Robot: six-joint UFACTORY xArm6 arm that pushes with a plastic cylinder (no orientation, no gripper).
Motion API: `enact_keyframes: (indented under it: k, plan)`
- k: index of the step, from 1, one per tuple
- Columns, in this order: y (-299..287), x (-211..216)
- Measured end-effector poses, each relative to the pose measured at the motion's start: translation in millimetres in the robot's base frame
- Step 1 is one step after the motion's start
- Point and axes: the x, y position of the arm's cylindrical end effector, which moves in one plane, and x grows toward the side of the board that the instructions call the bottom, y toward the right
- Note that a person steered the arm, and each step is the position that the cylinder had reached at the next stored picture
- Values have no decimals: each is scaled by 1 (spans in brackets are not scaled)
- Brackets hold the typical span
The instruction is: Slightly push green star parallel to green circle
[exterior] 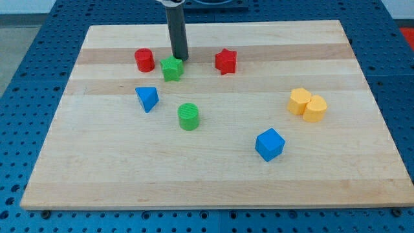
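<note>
The green star [172,68] lies near the view's top, left of centre, on the wooden board [213,181]. The green circle [189,116], a short cylinder, stands below it and a little to the right. My tip [179,60] is the end of the dark rod coming down from the view's top. It touches or nearly touches the star's upper right side.
A red cylinder [144,60] stands left of the star and a red star [226,61] to its right. A blue triangle [147,98] lies left of the green circle. A blue cube [270,144] lies at lower right. Two yellow blocks [307,105] touch at the right.
</note>
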Motion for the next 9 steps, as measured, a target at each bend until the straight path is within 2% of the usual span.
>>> enact_keyframes:
  k: [2, 4, 9]
  plan:
    - [-17, -22]
    - [-23, -22]
    - [-24, 13]
